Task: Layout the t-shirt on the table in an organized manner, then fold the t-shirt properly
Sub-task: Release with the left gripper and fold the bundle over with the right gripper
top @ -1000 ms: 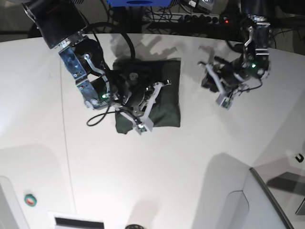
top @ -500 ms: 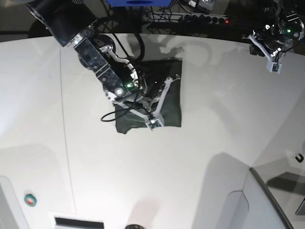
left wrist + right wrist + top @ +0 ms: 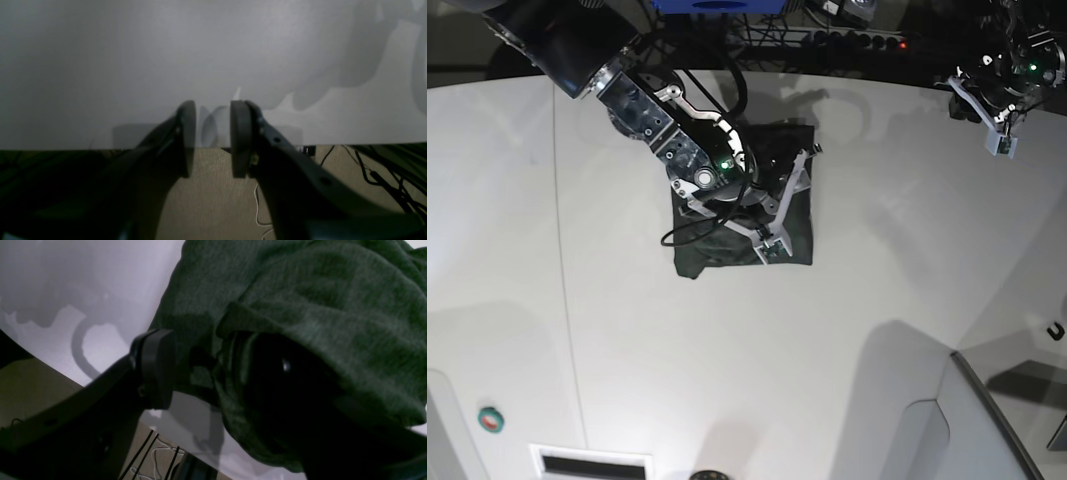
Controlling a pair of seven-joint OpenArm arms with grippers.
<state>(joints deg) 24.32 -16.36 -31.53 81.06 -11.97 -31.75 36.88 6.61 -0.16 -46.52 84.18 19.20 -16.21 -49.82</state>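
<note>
I see the dark green t-shirt [image 3: 745,222] lying folded in a compact rectangle on the white table [image 3: 727,380]. My right gripper [image 3: 789,200] sits over it, fingers spread wide around bunched cloth. My left gripper [image 3: 999,110] hovers well apart, fingers narrowly parted, empty

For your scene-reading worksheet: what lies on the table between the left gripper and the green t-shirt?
Only bare table: in the base view nothing lies between the left gripper and the t-shirt.

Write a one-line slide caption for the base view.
The right gripper spreads open over the folded green t-shirt on the white table, left gripper raised at the far edge.
</note>
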